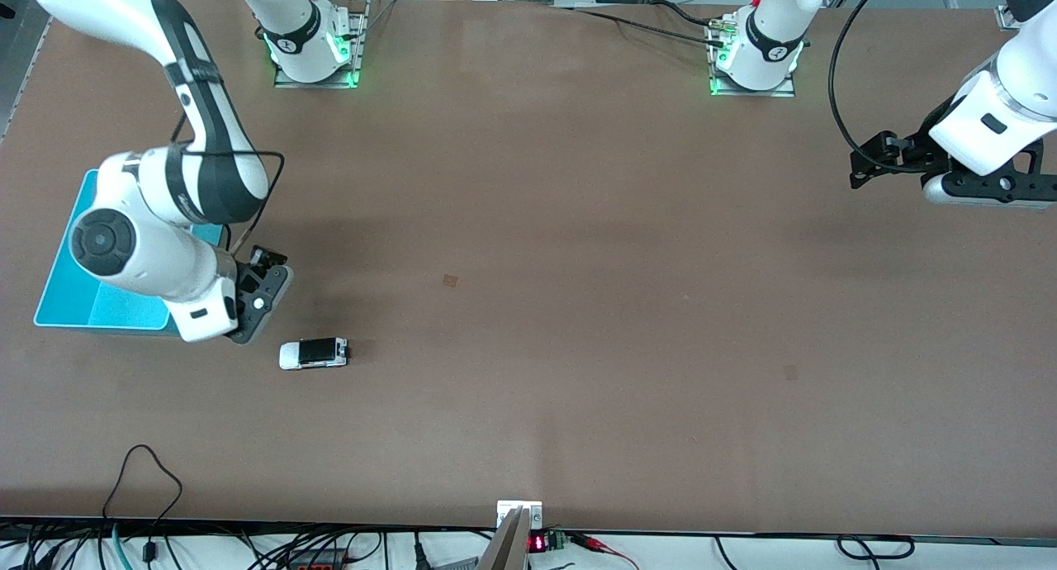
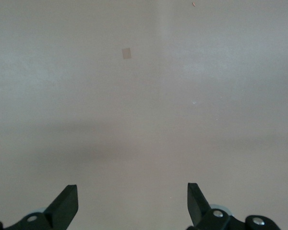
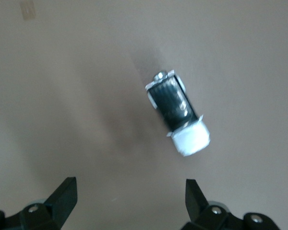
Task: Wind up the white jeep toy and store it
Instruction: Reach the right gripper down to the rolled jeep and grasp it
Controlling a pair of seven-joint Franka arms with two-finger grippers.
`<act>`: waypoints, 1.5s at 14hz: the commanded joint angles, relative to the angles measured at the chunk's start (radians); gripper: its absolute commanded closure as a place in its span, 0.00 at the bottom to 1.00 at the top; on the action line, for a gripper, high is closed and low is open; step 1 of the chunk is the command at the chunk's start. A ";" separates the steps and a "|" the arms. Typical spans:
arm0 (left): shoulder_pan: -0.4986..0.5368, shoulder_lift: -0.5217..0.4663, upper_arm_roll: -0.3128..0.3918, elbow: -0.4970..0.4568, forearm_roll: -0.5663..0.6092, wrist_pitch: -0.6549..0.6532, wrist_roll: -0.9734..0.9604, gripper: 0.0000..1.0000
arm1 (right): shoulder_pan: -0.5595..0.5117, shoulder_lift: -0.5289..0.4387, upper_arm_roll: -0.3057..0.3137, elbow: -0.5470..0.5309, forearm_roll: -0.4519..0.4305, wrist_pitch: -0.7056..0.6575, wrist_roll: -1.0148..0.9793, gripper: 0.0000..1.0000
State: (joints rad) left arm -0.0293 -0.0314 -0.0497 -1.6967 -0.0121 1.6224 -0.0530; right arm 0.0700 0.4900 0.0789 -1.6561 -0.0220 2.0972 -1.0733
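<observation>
While my right claw (image 3: 127, 196) hangs with its two black fingers (image 3: 65, 194) spread wide and nothing between them, the small boxy white jeep toy with the black roof panel (image 1: 314, 353) sits on its wheels on the brown tabletop (image 1: 578, 264) just ahead of those fingertips, untouched. Beside my right wrist lies the shallow turquoise plastic bin (image 1: 74, 293), well apart from the jeep (image 3: 178, 115). My left claw (image 2: 132, 201) waits over bare table at the other end, fingers also spread and empty
</observation>
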 commanded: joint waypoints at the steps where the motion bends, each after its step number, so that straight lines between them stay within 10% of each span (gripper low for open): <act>1: -0.009 0.008 -0.006 0.022 0.021 -0.006 0.018 0.00 | 0.002 0.080 0.002 0.041 0.002 0.104 -0.221 0.00; 16: 0.002 0.011 -0.007 0.025 0.017 -0.006 0.090 0.00 | 0.007 0.249 0.004 0.041 0.004 0.412 -0.339 0.00; 17: 0.002 0.011 -0.007 0.025 0.017 -0.006 0.105 0.00 | 0.007 0.251 0.004 0.041 0.002 0.412 -0.346 0.07; 19: 0.002 0.011 -0.007 0.025 0.017 -0.007 0.108 0.00 | 0.007 0.251 0.004 0.036 0.004 0.432 -0.346 0.64; 21: 0.003 0.011 -0.006 0.025 0.017 -0.009 0.110 0.00 | 0.004 0.251 0.004 0.032 0.004 0.448 -0.344 0.93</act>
State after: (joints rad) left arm -0.0307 -0.0307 -0.0551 -1.6959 -0.0119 1.6241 0.0293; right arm 0.0780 0.7279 0.0791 -1.6348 -0.0222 2.5174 -1.3998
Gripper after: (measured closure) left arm 0.000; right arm 0.392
